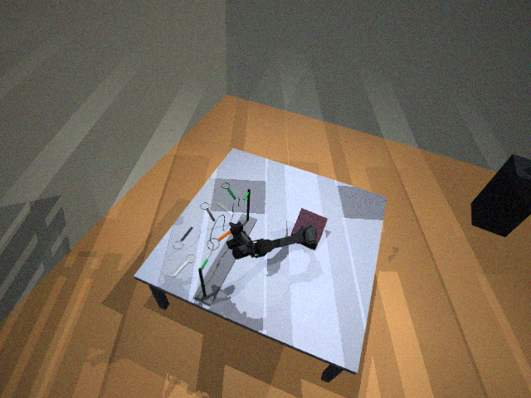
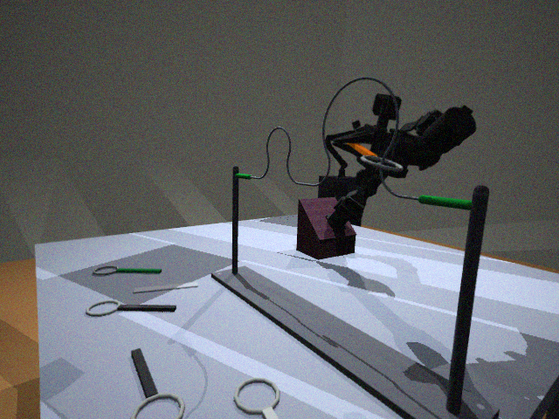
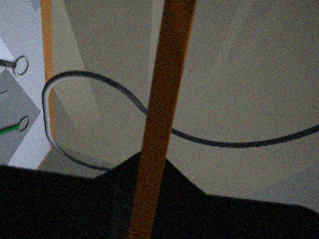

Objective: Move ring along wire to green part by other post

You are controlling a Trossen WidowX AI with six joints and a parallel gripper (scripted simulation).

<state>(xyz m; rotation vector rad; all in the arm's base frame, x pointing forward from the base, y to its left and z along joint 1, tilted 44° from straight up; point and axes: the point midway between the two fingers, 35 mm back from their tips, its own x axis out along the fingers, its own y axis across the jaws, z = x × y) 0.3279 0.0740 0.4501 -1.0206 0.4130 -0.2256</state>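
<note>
Orange-handled ring gripped on grey wire, between the two posts

Exterior view, left to right. Surface: pale blue-white flat tabletop (image 1: 317, 278) (image 2: 113, 252), banded with light and shadow; top view shows two dark table legs. Room: brown-orange floor (image 1: 141, 355), grey-green walls (image 1: 343, 51) (image 2: 135, 90), one big black box (image 1: 499, 201) on the floor.

Left on tabletop: four loose ring tools, one green-handled (image 1: 231, 193) (image 2: 139, 271) (image 3: 9, 130), two dark-handled, one white-handled; plus one thin pale flat strip (image 2: 165, 287).

Then one long dark grey flat base (image 2: 315, 331), two upright black round posts (image 1: 248, 206) (image 2: 235, 221), two green wire sections, one at each post. Thin grey bent wire (image 2: 324, 117) (image 3: 234, 144) between: one small hump, one large loop.

One wine-red wedge-topped block (image 1: 309, 218) (image 2: 314, 216) behind base; one black robot arm (image 1: 279, 244) (image 2: 352, 207) beside it.

Pale ring (image 1: 208, 245) (image 2: 398, 168) with orange stick handle (image 1: 223, 235) (image 2: 361, 149) (image 3: 166, 75): ring around the wire at the large loop's lower right side; contact can't tell. Black gripper (image 2: 383, 146) nearly closed, clamped on the handle.
</note>
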